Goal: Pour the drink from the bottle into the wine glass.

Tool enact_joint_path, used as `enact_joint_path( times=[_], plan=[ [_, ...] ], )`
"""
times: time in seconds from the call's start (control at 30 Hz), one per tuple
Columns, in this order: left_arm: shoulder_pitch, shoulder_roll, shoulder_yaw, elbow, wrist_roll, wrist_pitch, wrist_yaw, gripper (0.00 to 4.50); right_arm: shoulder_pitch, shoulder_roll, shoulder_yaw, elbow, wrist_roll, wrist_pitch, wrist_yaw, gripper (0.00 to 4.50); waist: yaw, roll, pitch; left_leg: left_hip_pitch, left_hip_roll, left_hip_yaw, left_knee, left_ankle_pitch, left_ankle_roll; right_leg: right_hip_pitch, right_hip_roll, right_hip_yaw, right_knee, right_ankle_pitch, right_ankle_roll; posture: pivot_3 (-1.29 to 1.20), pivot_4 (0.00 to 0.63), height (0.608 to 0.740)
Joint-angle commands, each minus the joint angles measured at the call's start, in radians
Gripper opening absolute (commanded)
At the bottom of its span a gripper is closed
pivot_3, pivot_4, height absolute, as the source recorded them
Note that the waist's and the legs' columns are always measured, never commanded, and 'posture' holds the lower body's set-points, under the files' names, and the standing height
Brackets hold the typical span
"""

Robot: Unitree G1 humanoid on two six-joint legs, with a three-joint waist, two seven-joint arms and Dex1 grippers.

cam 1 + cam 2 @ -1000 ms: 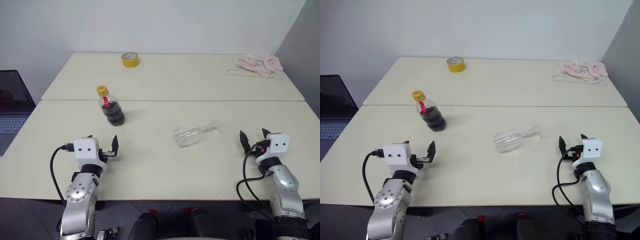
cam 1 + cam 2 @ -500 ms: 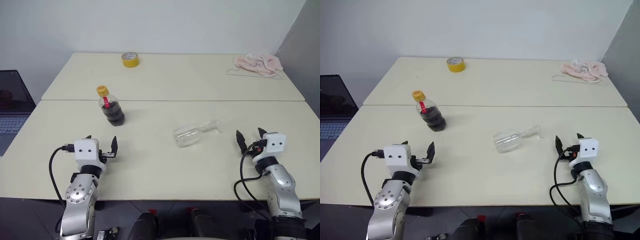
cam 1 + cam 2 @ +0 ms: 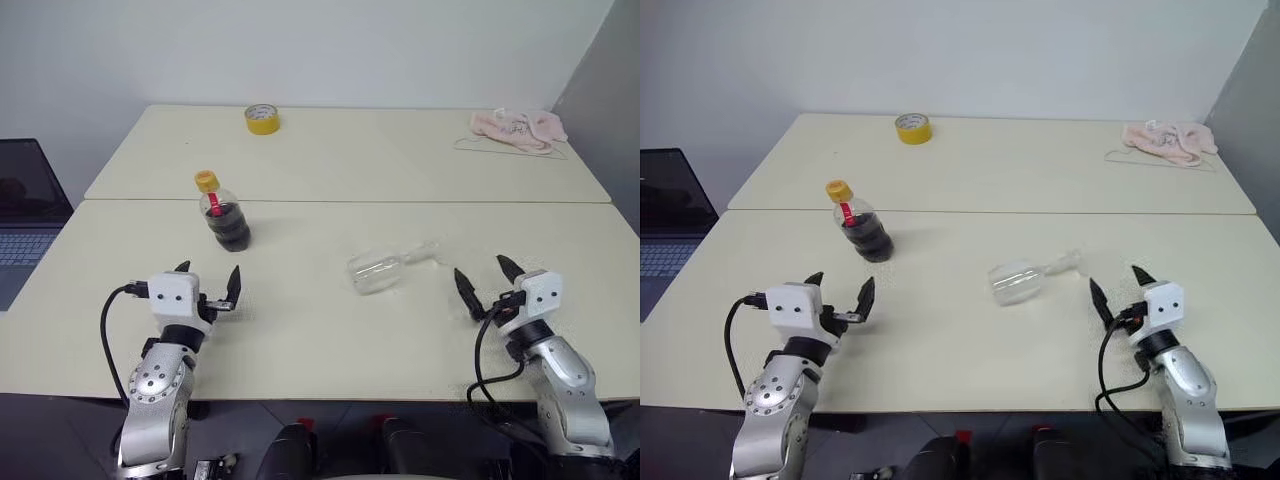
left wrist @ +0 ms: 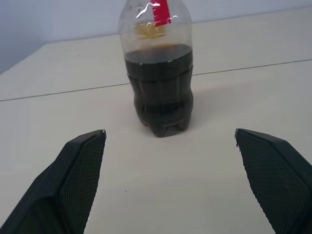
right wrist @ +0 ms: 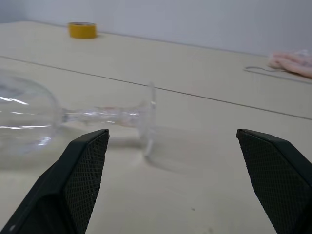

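Bottle (image 3: 225,214) stands upright on the near table's left part, its cola level plain in the left wrist view, while the wine glass (image 3: 385,266) lies on its side mid-table, foot toward the spread, empty right gripper (image 3: 480,281), which has swung closer; the left gripper (image 3: 210,285) gapes empty too.

Head pair overhead; wrist cameras seemingly table-low.

no readable text anywhere; red label strip on bottle (image 4: 157,68) shows no legible lettering.
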Motion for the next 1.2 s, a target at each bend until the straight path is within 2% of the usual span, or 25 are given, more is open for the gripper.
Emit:
enact_joint_path(
  times=[0.03, 0.2, 0.33, 0.57, 0.9, 1.2],
  plan=[
    [-0.029, 0.022, 0.000, 0.004, 0.001, 0.021, 0.000, 4.48, 0.015, -0.043, -0.001, -0.153, 0.118, 0.128, 0.047, 4.50, 0.000, 0.000, 0.000, 0.000, 0.000, 0.000, 0.000, 0.000, 0.000, 0.000, 0.000, 0.000, 0.000, 0.000, 0.000, 0.00, 0.150, 0.740],
    [-0.117, 0.049, 0.006, 0.064, 0.020, 0.112, 0.035, 4.48, -0.029, -0.133, 0.064, -0.337, 0.266, 0.355, 0.098, 4.50, -0.001, 0.000, 0.000, 0.000, 0.000, -0.001, 0.000, 0.000, 0.000, 0.000, 0.000, -0.001, 0.000, 0.000, 0.000, 0.00, 0.150, 0.740],
    [-0.197, 0.063, -0.004, 0.129, 0.017, 0.113, 0.019, 4.48, -0.085, -0.171, 0.131, -0.388, 0.278, 0.434, 0.117, 4.50, 0.000, -0.001, 0.000, 0.000, 0.000, -0.002, 0.000, 0.000, 0.000, 0.001, 0.000, -0.002, 0.000, 0.000, 0.000, 0.00, 0.150, 0.740],
    [-0.325, 0.108, -0.006, 0.284, 0.006, 0.095, -0.044, 4.48, -0.160, -0.169, 0.218, -0.382, 0.226, 0.434, 0.126, 4.50, 0.002, -0.001, 0.000, 0.000, -0.001, -0.002, 0.001, 0.000, 0.000, 0.000, 0.000, -0.002, -0.001, 0.000, 0.000, 0.00, 0.150, 0.740],
    [-0.479, 0.141, 0.006, 0.516, -0.006, 0.022, -0.105, 4.48, -0.193, -0.135, 0.261, -0.330, 0.160, 0.379, 0.151, 4.50, 0.001, -0.001, 0.000, -0.001, -0.001, -0.003, 0.001, 0.000, -0.001, -0.001, 0.000, -0.003, 0.000, 0.000, 0.000, 0.00, 0.150, 0.740],
    [-0.599, 0.180, -0.032, 0.699, 0.021, -0.066, -0.172, 4.48, -0.268, -0.133, 0.280, -0.401, 0.257, 0.516, 0.163, 4.50, -0.001, -0.001, 0.000, -0.002, -0.001, -0.003, 0.001, 0.001, -0.001, -0.002, 0.000, -0.003, 0.000, 0.000, 0.000, 0.00, 0.150, 0.740]
  ],
)
